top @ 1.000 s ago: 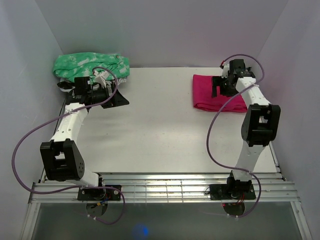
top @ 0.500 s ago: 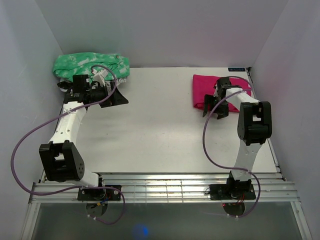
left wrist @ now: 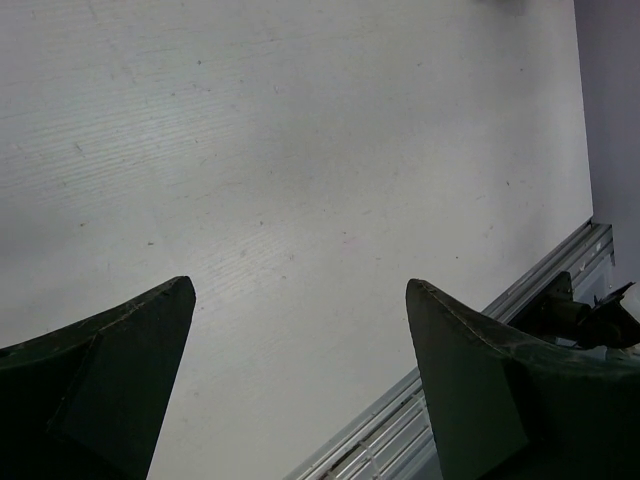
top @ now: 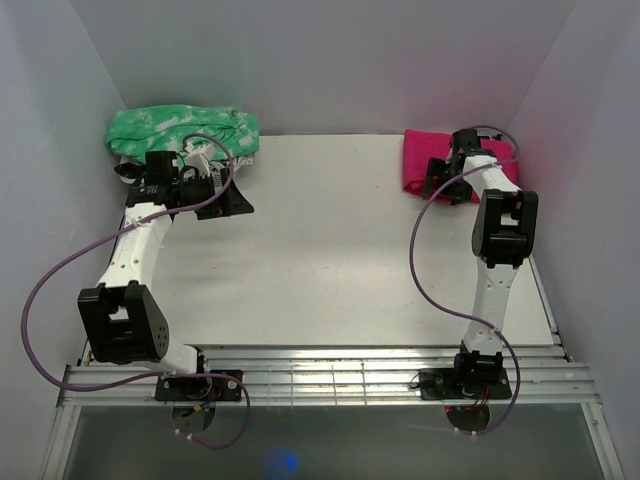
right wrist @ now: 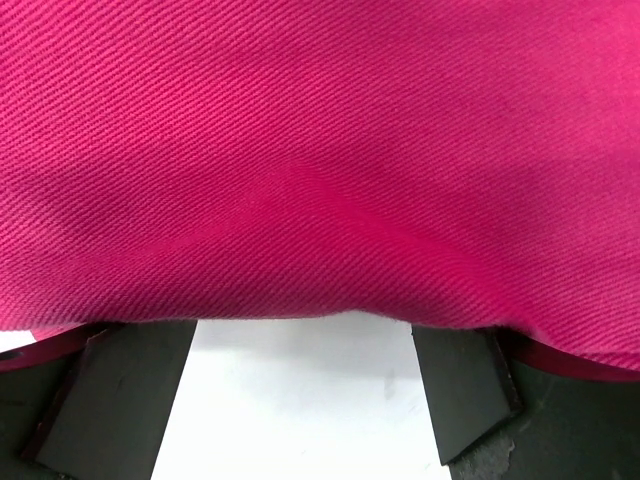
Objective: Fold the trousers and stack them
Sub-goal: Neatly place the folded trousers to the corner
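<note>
The magenta-pink trousers (top: 418, 160) lie folded in a small pile at the table's far right corner. My right gripper (top: 441, 186) sits at the pile's near left edge, jaws open. In the right wrist view the pink fabric (right wrist: 320, 150) fills the upper part and its edge drapes over both open fingertips (right wrist: 130, 390), with white table between them; the gripper (right wrist: 300, 345) holds nothing. My left gripper (top: 232, 203) is open and empty at the far left, over bare table in the left wrist view (left wrist: 300, 290).
A green-and-white mottled garment (top: 180, 128) is heaped in the far left corner, just behind the left wrist. Grey walls close in the white table (top: 320, 250) on three sides. A slatted metal rail (top: 320, 375) runs along the front edge.
The pink pile has shifted from further left and nearer toward the far right corner, still about the same size. My right gripper moved back and right with it. The left arm barely moved.
</note>
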### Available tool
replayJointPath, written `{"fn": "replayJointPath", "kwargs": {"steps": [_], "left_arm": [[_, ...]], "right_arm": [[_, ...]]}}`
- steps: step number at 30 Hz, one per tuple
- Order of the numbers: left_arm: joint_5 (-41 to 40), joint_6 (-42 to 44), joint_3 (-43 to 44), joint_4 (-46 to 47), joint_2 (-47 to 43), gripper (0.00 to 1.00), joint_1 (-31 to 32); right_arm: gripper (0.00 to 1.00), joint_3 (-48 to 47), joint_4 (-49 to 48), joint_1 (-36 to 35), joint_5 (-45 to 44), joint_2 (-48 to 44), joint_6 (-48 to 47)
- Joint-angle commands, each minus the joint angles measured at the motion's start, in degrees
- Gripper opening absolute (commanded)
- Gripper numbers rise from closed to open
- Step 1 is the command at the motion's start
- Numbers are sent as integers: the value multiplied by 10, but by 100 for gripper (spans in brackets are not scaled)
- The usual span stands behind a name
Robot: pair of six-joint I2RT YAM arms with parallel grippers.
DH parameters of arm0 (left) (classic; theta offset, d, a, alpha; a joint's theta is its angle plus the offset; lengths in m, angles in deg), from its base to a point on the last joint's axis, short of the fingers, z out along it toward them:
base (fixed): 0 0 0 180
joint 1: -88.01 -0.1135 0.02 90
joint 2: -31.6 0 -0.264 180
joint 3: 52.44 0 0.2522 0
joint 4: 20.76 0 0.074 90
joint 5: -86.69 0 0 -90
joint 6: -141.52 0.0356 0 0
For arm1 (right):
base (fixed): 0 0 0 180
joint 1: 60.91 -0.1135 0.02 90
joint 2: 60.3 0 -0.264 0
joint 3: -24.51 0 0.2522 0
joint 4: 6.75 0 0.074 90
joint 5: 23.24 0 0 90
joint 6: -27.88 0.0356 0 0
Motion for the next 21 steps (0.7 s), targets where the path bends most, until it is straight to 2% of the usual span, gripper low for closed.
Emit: {"fn": "replayJointPath", "kwargs": {"steps": [1,10,21], "left_arm": [[-8,17,15,-16,-22,98,-6],[-10,24,5,-21,-31,98,-9],[-16,27,0,-25,-26,98,-16]], "right_arm": [[90,-43,-22,32,-13,62,-46],[90,-104,-31,62,-10,100,-190],[90,-168,-51,56,1,127,-280]]}}
